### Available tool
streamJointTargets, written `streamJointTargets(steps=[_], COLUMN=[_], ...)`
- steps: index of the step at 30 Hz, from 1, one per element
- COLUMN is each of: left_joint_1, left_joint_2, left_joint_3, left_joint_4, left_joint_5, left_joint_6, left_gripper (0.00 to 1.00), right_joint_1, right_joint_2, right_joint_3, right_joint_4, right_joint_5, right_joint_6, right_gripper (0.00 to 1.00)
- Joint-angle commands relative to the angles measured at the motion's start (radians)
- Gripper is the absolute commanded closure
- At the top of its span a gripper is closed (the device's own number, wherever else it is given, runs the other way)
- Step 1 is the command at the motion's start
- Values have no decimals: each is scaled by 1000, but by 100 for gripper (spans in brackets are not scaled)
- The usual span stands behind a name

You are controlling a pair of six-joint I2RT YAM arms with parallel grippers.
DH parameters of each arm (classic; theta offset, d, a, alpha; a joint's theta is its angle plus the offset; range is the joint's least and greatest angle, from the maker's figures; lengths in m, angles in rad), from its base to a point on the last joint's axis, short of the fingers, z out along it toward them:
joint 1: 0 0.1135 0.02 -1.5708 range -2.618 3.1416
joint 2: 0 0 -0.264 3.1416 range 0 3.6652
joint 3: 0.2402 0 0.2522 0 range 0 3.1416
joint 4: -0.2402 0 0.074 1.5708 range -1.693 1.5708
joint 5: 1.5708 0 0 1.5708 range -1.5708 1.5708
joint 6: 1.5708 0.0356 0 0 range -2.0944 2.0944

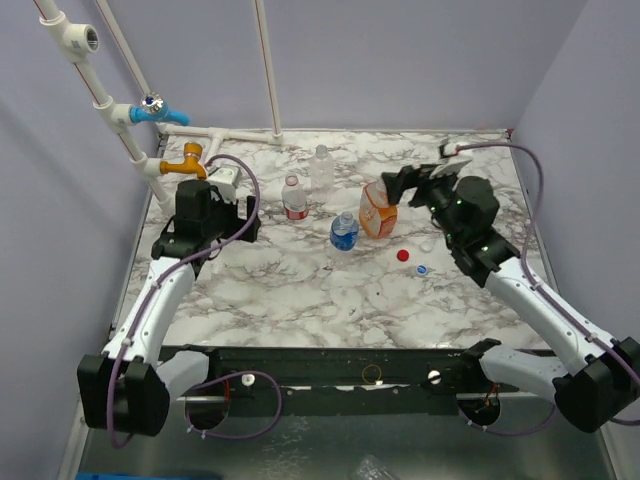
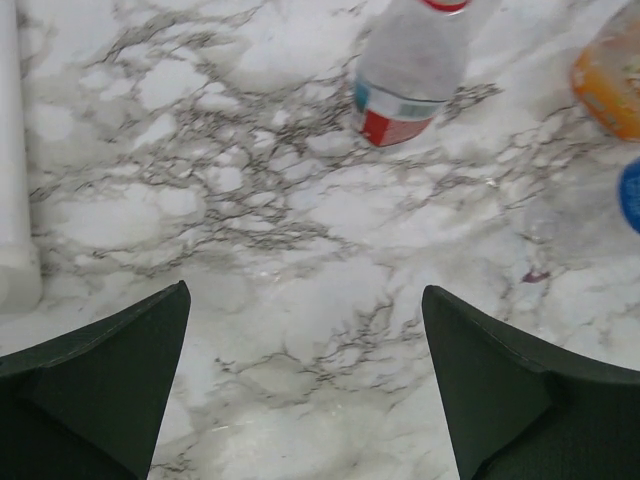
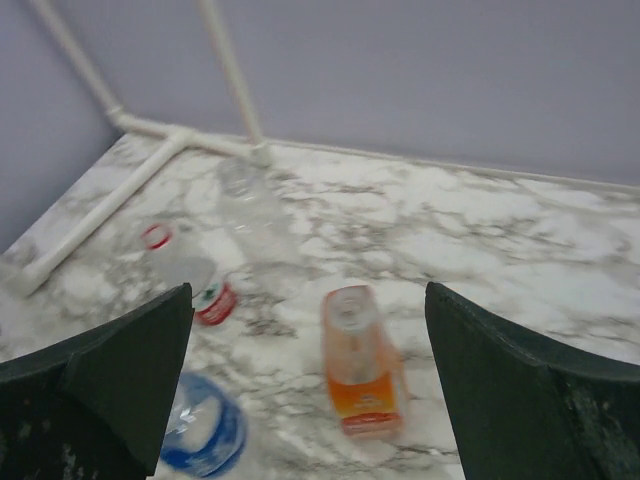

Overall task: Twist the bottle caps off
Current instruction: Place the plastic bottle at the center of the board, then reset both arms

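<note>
Orange bottle [image 1: 378, 212] upright, long axis vertical.
Right gripper [image 3: 307, 295] nearly level near it, jaws wide, empty; left gripper [image 2: 305, 295] wide.

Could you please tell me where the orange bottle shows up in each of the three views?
Top external: the orange bottle stands right of centre.
Left wrist: only a piece of the orange bottle shows, at the upper right edge.
Right wrist: the orange bottle is at lower centre.
Shared landmark: the red-labelled bottle, left of it in every view.
</note>
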Motion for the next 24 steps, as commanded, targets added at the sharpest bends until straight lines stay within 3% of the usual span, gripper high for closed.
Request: streamJointTargets(steps=[1,9,12,14,18,24], left_joint_1=[155,177,177,174,177,204], left_joint_2=[114,180,168,158,152,193], left_joint_3=[50,-94,-185,-226,-328,-529], left_joint_4=[16,290,408,429,521,911], left_joint_5=[123,134,80,37,-40,20], left_joint_6=[120,74,63,70,104,84], left_gripper=[1,1,1,1,1,1], right_joint_1=[-255,-552,-618,-646,-670,-670], right_joint_2=[-33,90,168,194,195,211], right_joint_3=[-23,-86,-77,-103,-292,-415], right_joint_4=[-86,-85,-85,-63,222,324], right_joint_5=[-12,59,93,189,300,345], right_joint_6=[140,307,322,341,278,205], right_gripper=[0,0,0,0,0,0])
